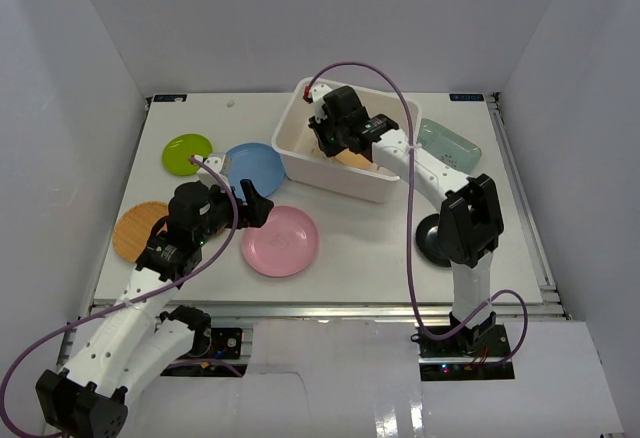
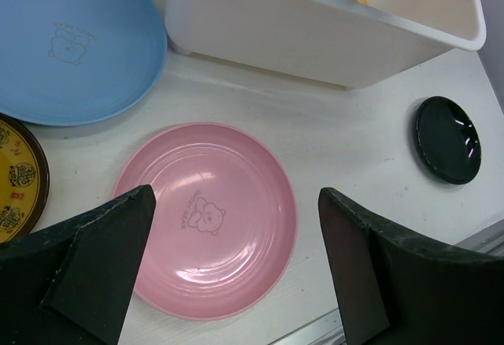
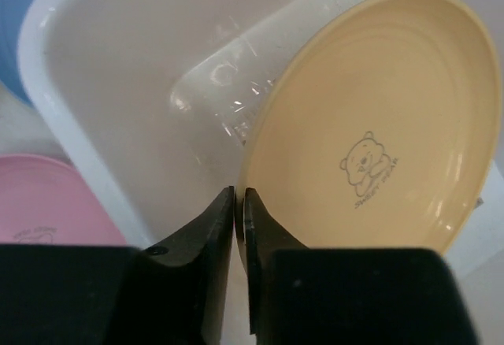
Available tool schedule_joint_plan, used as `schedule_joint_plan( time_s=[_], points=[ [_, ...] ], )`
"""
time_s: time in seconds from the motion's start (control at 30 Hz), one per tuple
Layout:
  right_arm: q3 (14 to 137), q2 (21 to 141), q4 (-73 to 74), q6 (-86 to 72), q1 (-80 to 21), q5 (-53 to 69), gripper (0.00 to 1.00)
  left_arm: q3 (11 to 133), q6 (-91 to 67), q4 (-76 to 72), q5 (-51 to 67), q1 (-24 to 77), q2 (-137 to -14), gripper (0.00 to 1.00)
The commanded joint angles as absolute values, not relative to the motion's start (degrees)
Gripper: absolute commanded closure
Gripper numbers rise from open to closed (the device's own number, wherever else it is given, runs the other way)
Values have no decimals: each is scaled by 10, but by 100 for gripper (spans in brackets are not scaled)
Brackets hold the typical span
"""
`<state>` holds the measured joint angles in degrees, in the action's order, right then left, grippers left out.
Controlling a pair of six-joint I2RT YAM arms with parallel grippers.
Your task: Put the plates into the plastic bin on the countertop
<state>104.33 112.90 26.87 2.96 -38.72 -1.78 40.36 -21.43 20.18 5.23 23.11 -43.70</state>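
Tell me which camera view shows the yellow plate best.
The right wrist view: the yellow plate is large and close, bear print clear, rim pinched by the right gripper. The top and left wrist views show only a sliver.

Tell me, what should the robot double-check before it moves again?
1. Right gripper shut on the yellow round plate at its rim: ok.
2. Yellow plate over the white plastic bin: ok.
3. Plate resting on the bin floor: cannot tell.
4. Left gripper open above the pink round plate: ok.
5. Pink plate apart from the blue round plate: ok.
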Motion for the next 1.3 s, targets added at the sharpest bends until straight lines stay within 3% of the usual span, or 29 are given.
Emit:
schedule_joint_plan(
  time_s=[0.0,0.03,0.07,0.17,0.2,0.37,0.53,0.57,0.67,0.8,0.93,1.13,1.27],
  points=[
    [1030,1135,203,26,-377,-57,79,412,-209,208,45,235,-429,5],
    [1033,1137,204,24,-376,-65,69,411,-209,208,44,235,-429,5],
    [1035,1137,204,20,-376,-69,48,411,-209,208,43,235,-429,5],
    [1053,1120,214,6,-377,-79,13,411,-209,208,42,234,-431,4],
    [1057,1111,217,4,-377,-81,9,411,-209,208,42,235,-431,4],
    [997,988,186,-45,-394,-82,14,412,-208,208,40,234,-436,4],
    [643,804,9,-155,-507,-169,32,414,-210,209,33,232,-440,4],
    [600,792,-38,-204,-541,-189,39,414,-211,208,32,230,-441,4],
    [475,782,-83,-282,-560,-211,42,415,-214,208,31,227,-446,4],
    [439,821,-121,-344,-565,-189,25,414,-215,208,29,222,-454,4],
    [460,884,-147,-357,-567,-171,21,413,-215,208,29,216,-458,4],
    [475,939,-173,-377,-567,-168,34,412,-216,207,33,211,-463,4],
    [478,967,-172,-378,-567,-187,51,412,-217,207,34,208,-468,4]
  ],
)
